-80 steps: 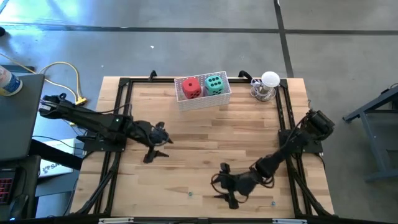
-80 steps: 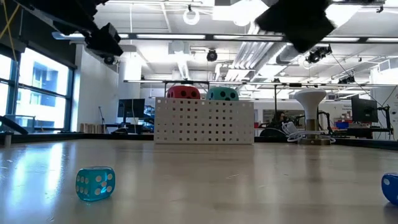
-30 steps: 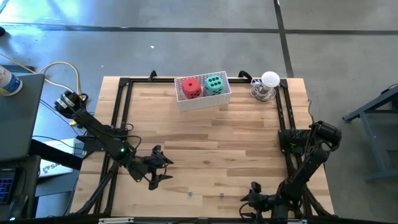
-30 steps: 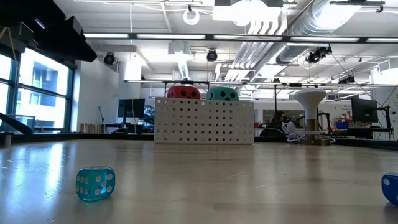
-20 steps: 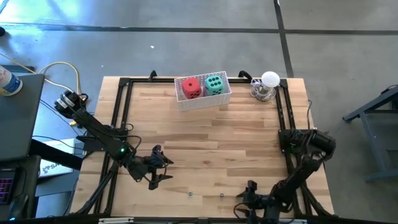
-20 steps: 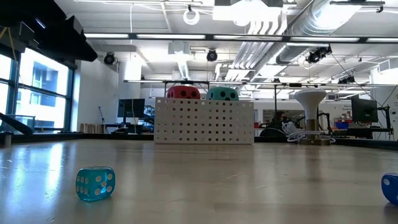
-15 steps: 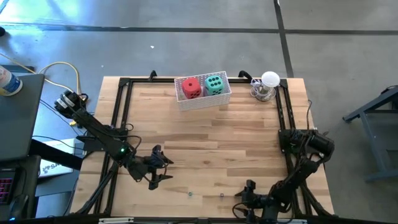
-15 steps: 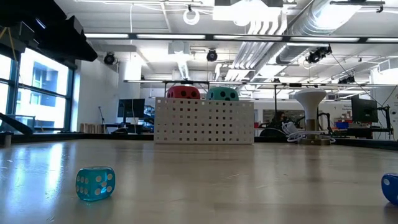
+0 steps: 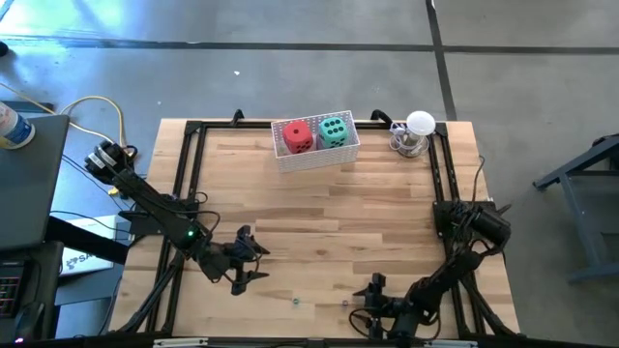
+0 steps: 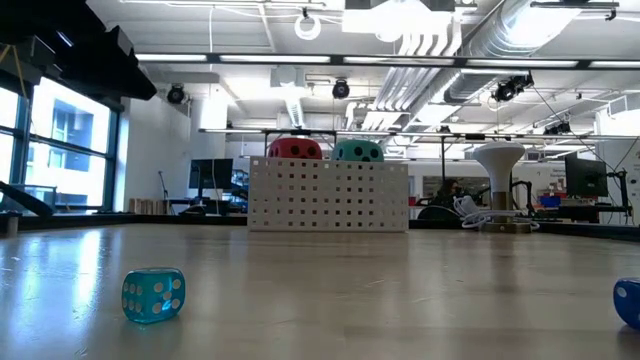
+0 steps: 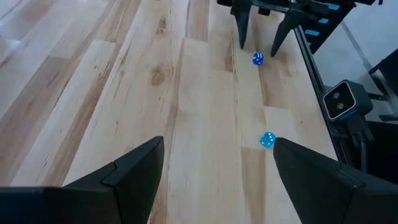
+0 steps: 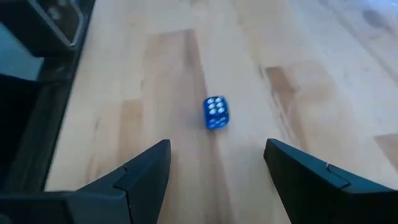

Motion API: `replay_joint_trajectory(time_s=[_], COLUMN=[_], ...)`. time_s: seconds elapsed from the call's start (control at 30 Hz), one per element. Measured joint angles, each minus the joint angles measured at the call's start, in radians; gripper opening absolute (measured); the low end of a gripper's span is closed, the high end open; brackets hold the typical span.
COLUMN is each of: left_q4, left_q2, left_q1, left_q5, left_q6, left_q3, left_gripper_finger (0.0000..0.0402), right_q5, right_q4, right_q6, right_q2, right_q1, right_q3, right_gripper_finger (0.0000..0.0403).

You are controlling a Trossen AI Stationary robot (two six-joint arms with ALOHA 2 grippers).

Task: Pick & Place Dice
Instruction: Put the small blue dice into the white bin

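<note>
Blue die (image 12: 215,112) faces right pincer (image 12: 214,163), spread.

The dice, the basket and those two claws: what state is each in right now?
Red die: in the white basket.
Teal die: in the basket, beside the red.
White basket: upright.
Light blue die: loose on the table.
Dark blue die: loose.
Left gripper: open, empty.
Right gripper: open, empty.
</note>
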Motion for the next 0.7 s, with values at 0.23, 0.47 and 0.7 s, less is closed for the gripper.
replay_joint_trajectory(time_s=[0.23, 0.47, 0.7], left_q4=[0.004, 0.004, 0.004], left_q2=[0.0, 0.0, 0.0], left_q1=[0.0, 0.0, 0.0], left_q5=[-0.045, -0.045, -0.045], left_q6=[0.003, 0.002, -0.001], left_q3=[0.0, 0.0, 0.0], left_gripper_finger=[0.0294, 0.0294, 0.0294], right_q5=[-0.009, -0.062, -0.102], right_q4=[0.028, 0.042, 0.041], right_q6=[-0.094, -0.152, -0.179], right_q2=[0.0, -0.001, -0.001], right_q1=[-0.035, -0.076, -0.103], right_q3=[-0.002, -0.002, -0.002], right_gripper_finger=[0.0258, 0.0258, 0.0258])
